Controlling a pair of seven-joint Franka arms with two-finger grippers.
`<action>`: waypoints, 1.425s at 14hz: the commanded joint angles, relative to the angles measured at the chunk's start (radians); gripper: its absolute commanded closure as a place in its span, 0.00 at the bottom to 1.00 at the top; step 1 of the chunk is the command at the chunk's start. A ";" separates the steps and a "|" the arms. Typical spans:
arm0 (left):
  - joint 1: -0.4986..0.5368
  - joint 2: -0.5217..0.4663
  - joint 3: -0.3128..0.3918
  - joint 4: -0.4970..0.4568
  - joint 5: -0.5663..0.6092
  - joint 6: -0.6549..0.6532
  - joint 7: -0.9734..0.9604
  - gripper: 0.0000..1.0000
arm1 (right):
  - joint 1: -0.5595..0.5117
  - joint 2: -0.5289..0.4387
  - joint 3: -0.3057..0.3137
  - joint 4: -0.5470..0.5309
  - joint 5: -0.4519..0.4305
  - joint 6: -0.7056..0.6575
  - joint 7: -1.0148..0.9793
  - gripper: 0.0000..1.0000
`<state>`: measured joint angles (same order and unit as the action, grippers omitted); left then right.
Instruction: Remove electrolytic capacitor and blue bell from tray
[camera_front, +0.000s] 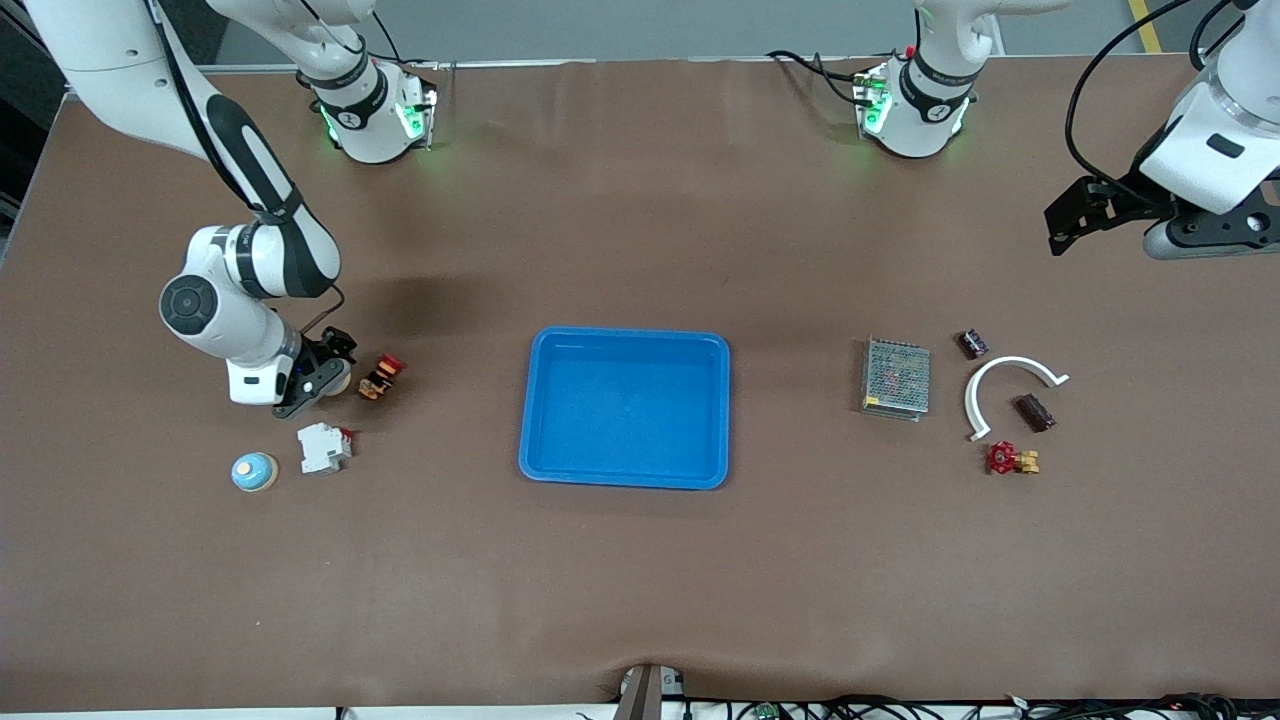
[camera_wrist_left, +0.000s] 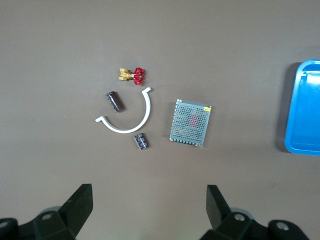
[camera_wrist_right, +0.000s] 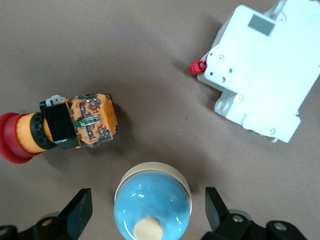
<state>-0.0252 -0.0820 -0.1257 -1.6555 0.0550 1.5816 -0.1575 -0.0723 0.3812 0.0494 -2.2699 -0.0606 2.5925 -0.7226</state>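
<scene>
The left gripper (camera_front: 1072, 215) hangs high over the left arm's end of the table, its fingers wide apart and holding nothing. The right gripper (camera_wrist_right: 147, 210) is low over the right arm's end, also wide. A blue bell (camera_wrist_right: 152, 202) stands between its fingers without touching them.

The blue tray (camera_front: 625, 478) lies in the middle of the table. Toward the left arm's end are a mesh-covered power supply (camera_front: 896, 378) and a white curved bracket (camera_front: 1008, 385). A white circuit breaker (camera_front: 323, 447) is beside the bell. Near it is an emergency-stop button (camera_front: 382, 375); a red-handled valve (camera_front: 1010, 459) and two dark capacitors (camera_front: 972, 343) are beside the bracket.
</scene>
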 joint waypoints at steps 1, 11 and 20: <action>0.004 0.005 -0.003 0.022 -0.020 -0.035 0.006 0.00 | -0.014 -0.030 0.018 0.016 -0.007 -0.030 0.006 0.00; -0.002 -0.001 -0.003 0.017 -0.023 -0.038 0.003 0.00 | 0.062 -0.036 0.020 0.728 -0.001 -0.906 0.426 0.00; -0.004 -0.005 -0.005 0.016 -0.023 -0.052 0.003 0.00 | 0.019 -0.192 0.012 0.974 0.007 -1.204 0.550 0.00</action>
<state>-0.0283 -0.0821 -0.1298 -1.6514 0.0484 1.5505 -0.1576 -0.0440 0.2358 0.0529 -1.3117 -0.0599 1.3999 -0.2445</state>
